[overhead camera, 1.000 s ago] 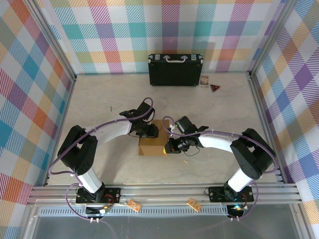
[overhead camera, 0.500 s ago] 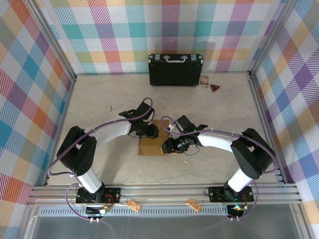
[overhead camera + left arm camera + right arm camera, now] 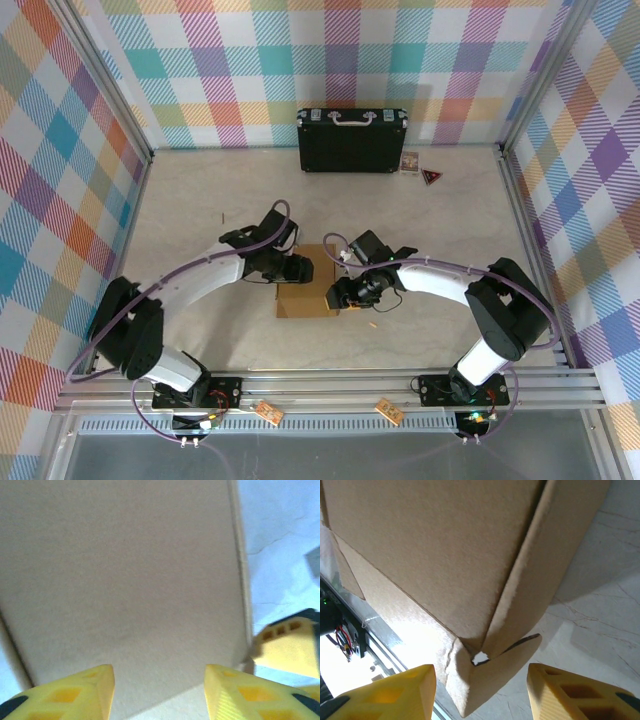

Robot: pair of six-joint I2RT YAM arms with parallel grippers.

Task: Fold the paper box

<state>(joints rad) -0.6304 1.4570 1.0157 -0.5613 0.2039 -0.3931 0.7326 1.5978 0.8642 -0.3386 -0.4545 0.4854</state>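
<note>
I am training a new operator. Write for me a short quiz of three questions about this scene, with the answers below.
1. True or false: the black hard case with a silver handle stands at the far edge of the table.
2. Choose one. The brown corrugated cardboard box lies: A) between the left arm and the right arm; B) on top of the case; C) against the right wall.
3. In the right wrist view, are the right arm's yellow fingers apart or closed on the cardboard?

Key: 1 true. 2 A. 3 apart; a box corner shows beyond the gap between them, not pinched.
</note>
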